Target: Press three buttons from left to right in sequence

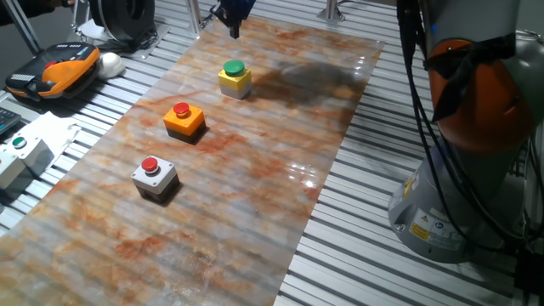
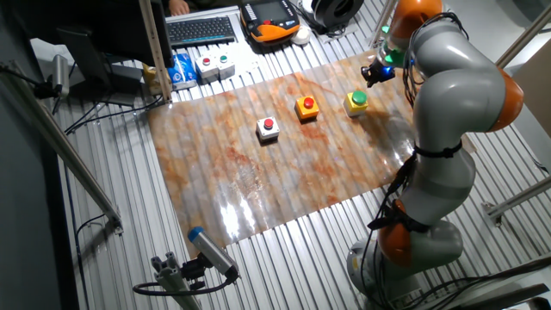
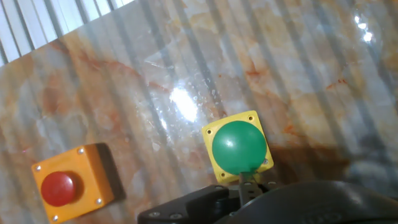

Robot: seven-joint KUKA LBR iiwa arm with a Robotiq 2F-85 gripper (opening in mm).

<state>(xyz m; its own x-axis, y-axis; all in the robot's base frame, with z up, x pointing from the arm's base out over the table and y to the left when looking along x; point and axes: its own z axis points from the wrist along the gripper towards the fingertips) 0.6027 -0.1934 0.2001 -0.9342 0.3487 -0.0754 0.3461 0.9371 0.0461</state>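
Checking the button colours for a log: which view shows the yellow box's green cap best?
The hand view: the green cap shows clearly from above. One fixed view shows it smaller, at an angle; the other shows it tiny.

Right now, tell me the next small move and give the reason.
Probably lower the gripper onto the green cap of the yellow box: it hangs above and just beyond that box, touching nothing, and the hand view shows the cap right at its tip.

mat (image 1: 255, 195): glossy marbled sheet | table (image 1: 357, 255): ribbed metal | yellow button box (image 3: 237, 148): smooth plastic
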